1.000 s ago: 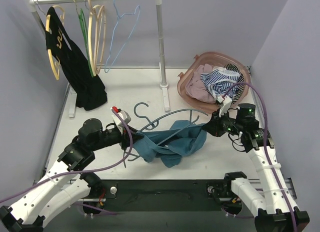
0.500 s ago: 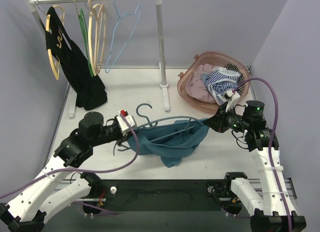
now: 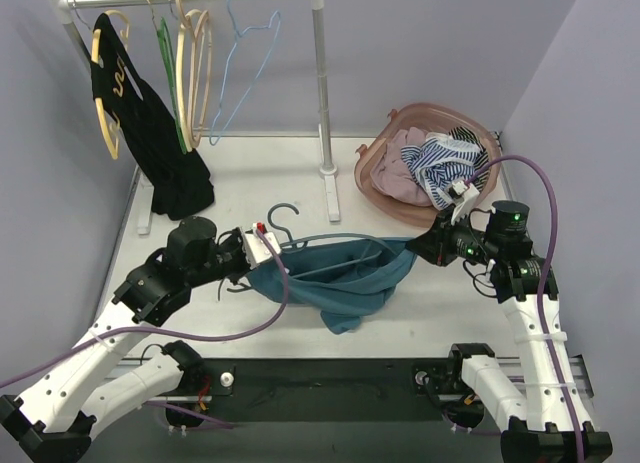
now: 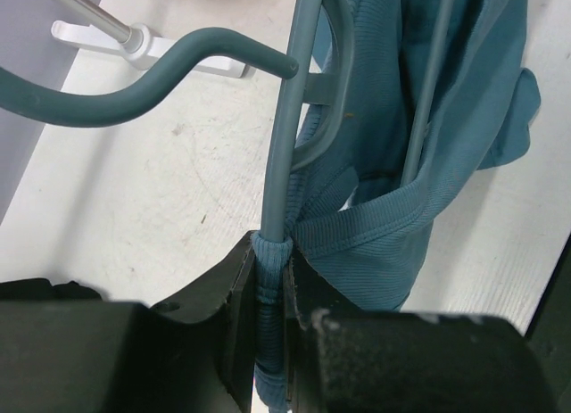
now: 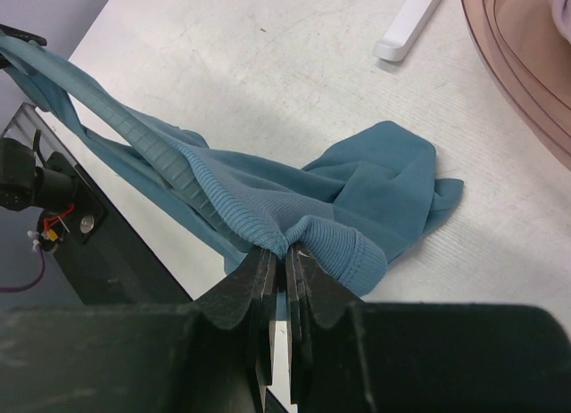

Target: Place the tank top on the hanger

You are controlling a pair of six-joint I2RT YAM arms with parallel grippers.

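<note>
The teal-blue tank top [image 3: 345, 278] hangs stretched between my two grippers above the table. The dark teal hanger [image 3: 330, 245] runs through it, hook [image 3: 283, 221] toward the back. My left gripper [image 3: 262, 258] is shut on the hanger's arm end with tank top cloth wrapped round it; in the left wrist view the hanger [image 4: 285, 136] enters the jaws and the tank top [image 4: 428, 145] hangs to the right. My right gripper [image 3: 432, 245] is shut on the tank top's ribbed edge [image 5: 308, 230]; the hanger's other arm [image 5: 169, 177] lies inside the cloth.
A clothes rack [image 3: 322, 83] at the back holds a black garment [image 3: 150, 133], a green hanger, wooden hangers and a light-blue wire hanger [image 3: 245, 53]. A pink basket [image 3: 375, 168] of clothes with striped cloth [image 3: 445, 163] sits back right, near my right arm.
My left gripper has moved slightly left and back. My right gripper raised the tank top's edge a little, and the cloth is still stretched along the hanger.
</note>
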